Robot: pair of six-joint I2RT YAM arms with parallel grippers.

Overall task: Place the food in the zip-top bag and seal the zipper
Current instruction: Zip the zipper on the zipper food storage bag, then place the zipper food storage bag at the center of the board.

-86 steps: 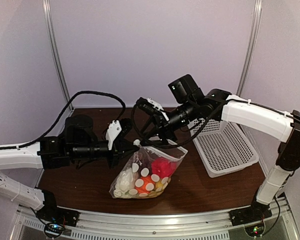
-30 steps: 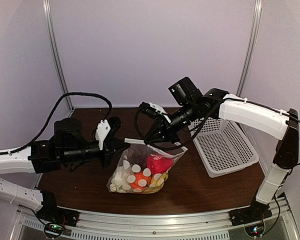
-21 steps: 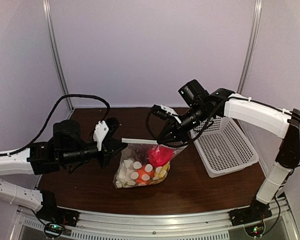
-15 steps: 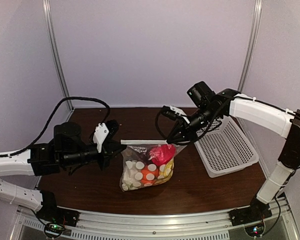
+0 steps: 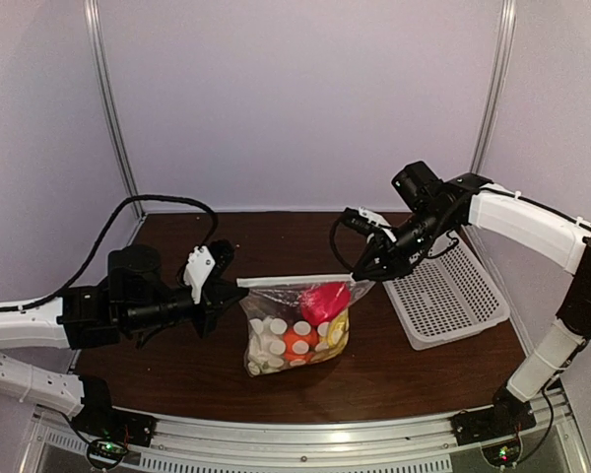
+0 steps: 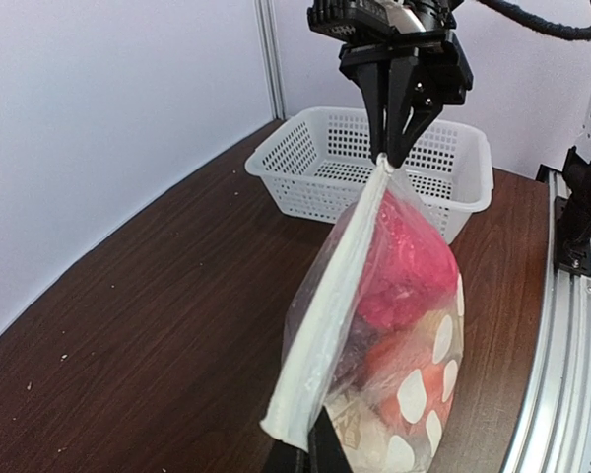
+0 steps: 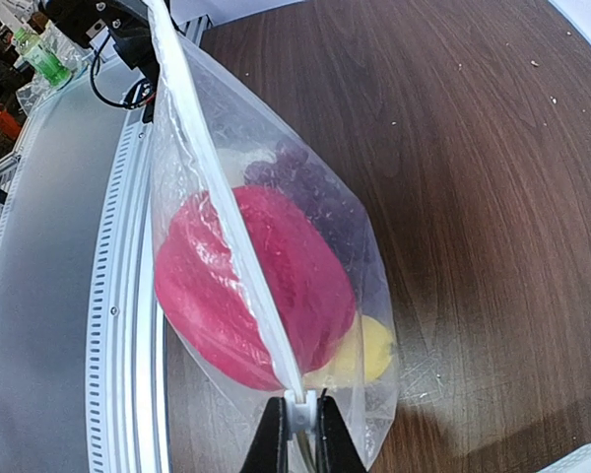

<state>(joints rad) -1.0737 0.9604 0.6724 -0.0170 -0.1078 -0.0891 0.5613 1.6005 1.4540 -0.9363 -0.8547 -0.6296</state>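
The zip-top bag point(image 5: 294, 333) hangs between my left claw point(image 5: 229, 294) and my right claw point(image 5: 361, 277), each pinched on an end of the zipper point(image 5: 291, 281); that stretched strip bars the middle of the surface point(image 5: 276, 232); behind it bare wood lies open to the back wall point(image 5: 295, 118); the basket point(image 5: 443, 291) blocks the right side, near the bag; a black cable point(image 5: 163, 200) loops over the left rear corner.

dark table point(image 5: 414, 372) under basket point(image 5: 441, 294), maybe bag point(image 5: 291, 333)
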